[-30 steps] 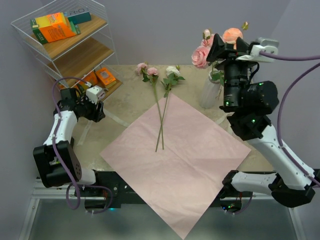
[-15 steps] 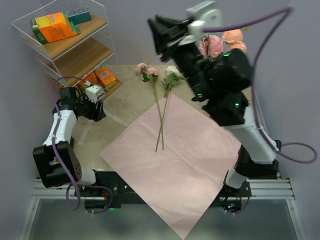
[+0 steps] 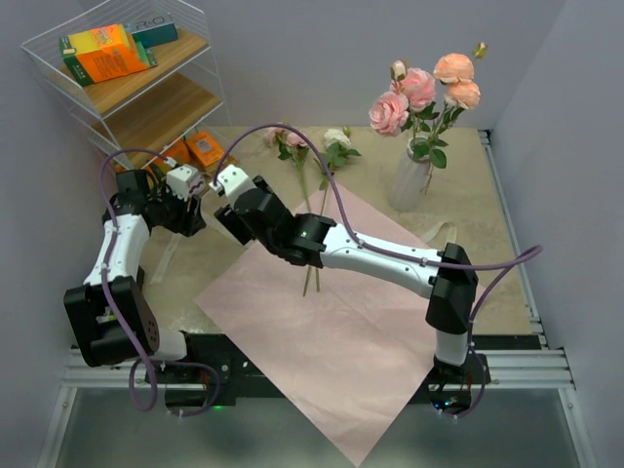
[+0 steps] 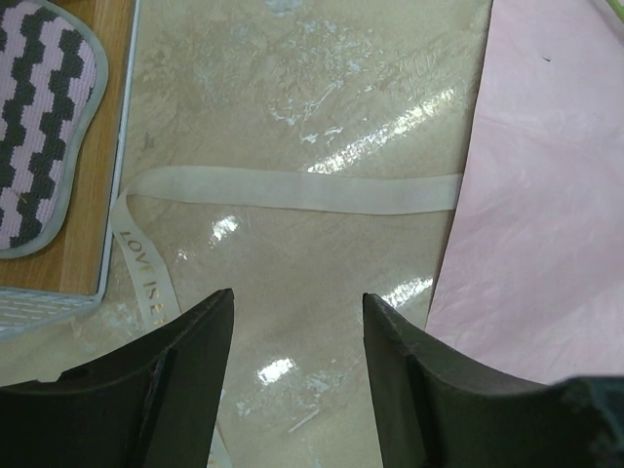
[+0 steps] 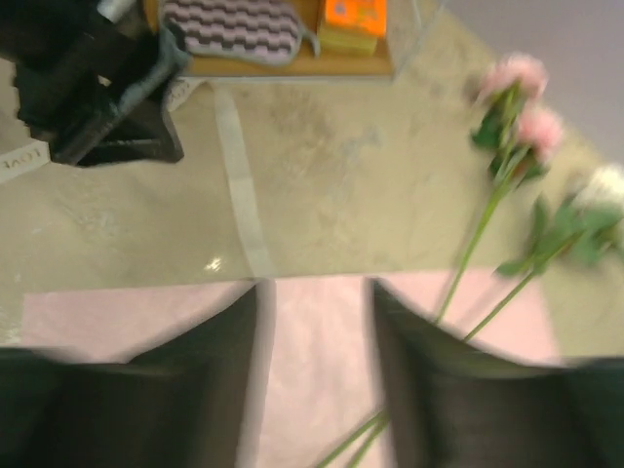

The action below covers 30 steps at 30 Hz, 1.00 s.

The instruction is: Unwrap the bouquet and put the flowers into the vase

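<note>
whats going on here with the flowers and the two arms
The unwrapping is done: the pink paper sheet lies flat, and several pink roses stand in the white ribbed vase. A few pink and cream roses lie across the paper's far edge. The right gripper, open and empty, hangs over the paper's left edge; the left gripper, also open, hovers over the beige ribbon.

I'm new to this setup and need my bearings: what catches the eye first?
A big pink paper sheet lies spread flat on the table, with loose long-stemmed roses lying across the sheet's far corner. At far right a white vase holds pink and peach blooms, and the right arm stretches across the sheet toward the left.
</note>
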Motion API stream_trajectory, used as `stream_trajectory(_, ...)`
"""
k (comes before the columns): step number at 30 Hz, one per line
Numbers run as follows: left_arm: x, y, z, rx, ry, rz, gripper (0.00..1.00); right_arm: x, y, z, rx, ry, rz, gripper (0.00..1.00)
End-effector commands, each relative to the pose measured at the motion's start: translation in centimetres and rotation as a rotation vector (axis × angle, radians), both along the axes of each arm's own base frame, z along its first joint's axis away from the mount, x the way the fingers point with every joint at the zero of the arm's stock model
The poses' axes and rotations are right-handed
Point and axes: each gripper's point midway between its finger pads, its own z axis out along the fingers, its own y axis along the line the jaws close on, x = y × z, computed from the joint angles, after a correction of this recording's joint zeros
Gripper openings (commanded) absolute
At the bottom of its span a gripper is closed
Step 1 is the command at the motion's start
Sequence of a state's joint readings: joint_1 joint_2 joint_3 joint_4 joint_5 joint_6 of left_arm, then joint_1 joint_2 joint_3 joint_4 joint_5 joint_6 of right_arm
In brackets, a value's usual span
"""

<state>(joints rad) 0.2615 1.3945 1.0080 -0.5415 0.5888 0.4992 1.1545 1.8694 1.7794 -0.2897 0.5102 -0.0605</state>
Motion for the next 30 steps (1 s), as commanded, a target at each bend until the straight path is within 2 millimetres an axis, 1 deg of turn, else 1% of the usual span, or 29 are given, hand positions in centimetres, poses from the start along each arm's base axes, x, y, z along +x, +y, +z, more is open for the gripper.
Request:
stream_trajectory(1,0.8,0.4,2.5,0.022,-0.082,-0.004,0.6,1.7,-2.3,3.9,0.284,0.045,-0.185,0.92)
stream_trajectory(2,0.8,0.5,2.6,0.023,-0.086,-0.003,0.6,2.0,-2.5,2.3,0.274,0.066,-0.215,0.98)
stream_trajectory(4,0.7,0.4,2.6,0.025,-0.088,-0.003,0.6,2.9,-3.4,-0.4,0.25,0.116,-0.269,0.99)
stream_trajectory(5,0.7,0.4,2.6,0.026,-0.09,-0.006,0.6,4.1,-4.2,-1.4,0.283,0.161,-0.33,0.99)
stream_trajectory(6,0.6,0.4,2.7,0.026,-0.093,-0.005,0.6,4.8,-4.8,-2.1,0.283,0.189,-0.366,0.99)
stream_trajectory(7,0.6,0.5,2.7,0.029,-0.094,-0.004,0.6,5.4,-5.7,-5.1,0.213,0.244,-0.417,0.99)
stream_trajectory(8,0.6,0.5,2.8,0.031,-0.096,-0.003,0.6,7.1,-6.8,-4.9,0.266,0.269,-0.497,0.99)
stream_trajectory(9,0.6,0.5,2.9,0.035,-0.1,-0.002,0.61,7.6,-7.4,-5.8,0.253,0.289,-0.537,0.99)
stream_trajectory(10,0.5,0.5,2.9,0.038,-0.1,-0.002,0.61,7.9,-8.1,-7.9,0.199,0.321,-0.573,0.99)
stream_trajectory(11,0.5,0.6,3.0,0.043,-0.103,-0.003,0.61,8.6,-8.9,-8.4,0.202,0.329,-0.607,0.99)
stream_trajectory(13,0.4,0.6,3.0,0.048,-0.105,-0.002,0.61,9.3,-9.5,-8.8,0.21,0.302,-0.638,0.99)
stream_trajectory(14,0.4,0.7,3.1,0.052,-0.111,-0.002,0.61,9.5,-10.3,-9.8,0.185,0.287,-0.669,0.99)
stream_trajectory(15,0.4,0.7,3.1,0.055,-0.113,-0.003,0.61,9.7,-10.7,-10.2,0.179,0.283,-0.689,0.96)
stream_trajectory(16,0.4,0.7,3.2,0.058,-0.116,-0.002,0.61,10.0,-11.3,-10.5,0.169,0.285,-0.725,0.89)
stream_trajectory(17,0.4,0.8,3.2,0.059,-0.115,-0.001,0.61,10.5,-12.0,-12.0,0.165,0.296,-0.782,0.8)
stream_trajectory(18,0.4,0.8,3.3,0.059,-0.115,-0.001,0.61,11.0,-13.2,-12.2,0.156,0.267,-0.846,0.59)
stream_trajectory(19,0.4,0.8,3.4,0.06,-0.118,0.0,0.61,10.9,-14.0,-12.8,0.132,0.269,-0.883,0.56)
stream_trajectory(20,0.4,0.7,3.3,0.058,-0.118,-0.005,0.61,11.5,-14.7,-13.6,0.145,0.27,-0.922,0.62)
stream_trajectory(21,0.4,0.7,3.3,0.06,-0.118,-0.003,0.61,11.7,-14.7,-14.0,0.156,0.283,-0.923,0.66)
stream_trajectory(22,0.3,0.8,3.2,0.062,-0.116,-0.003,0.61,12.1,-14.7,-14.4,0.17,0.289,-0.927,0.67)
stream_trajectory(23,0.3,0.8,3.2,0.064,-0.117,-0.005,0.61,12.5,-15.3,-15.2,0.179,0.296,-0.958,0.67)
stream_trajectory(25,0.2,0.8,2.9,0.066,-0.112,-0.007,0.61,13.1,-15.8,-15.6,0.192,0.304,-0.988,0.68)
stream_trajectory(26,0.2,0.7,2.7,0.068,-0.109,-0.01,0.61,13.5,-16.1,-15.9,0.197,0.304,-1.004,0.71)
stream_trajectory(27,0.1,0.8,2.7,0.069,-0.109,-0.008,0.61,13.7,-16.2,-16.7,0.18,0.307,-1.011,0.71)
stream_trajectory(29,0.0,0.8,2.4,0.071,-0.104,-0.011,0.61,14.5,-16.1,-16.7,0.179,0.296,-1.013,0.71)
stream_trajectory(30,0.0,0.8,2.3,0.072,-0.104,-0.01,0.61,14.8,-16.2,-17.4,0.168,0.296,-1.021,0.71)
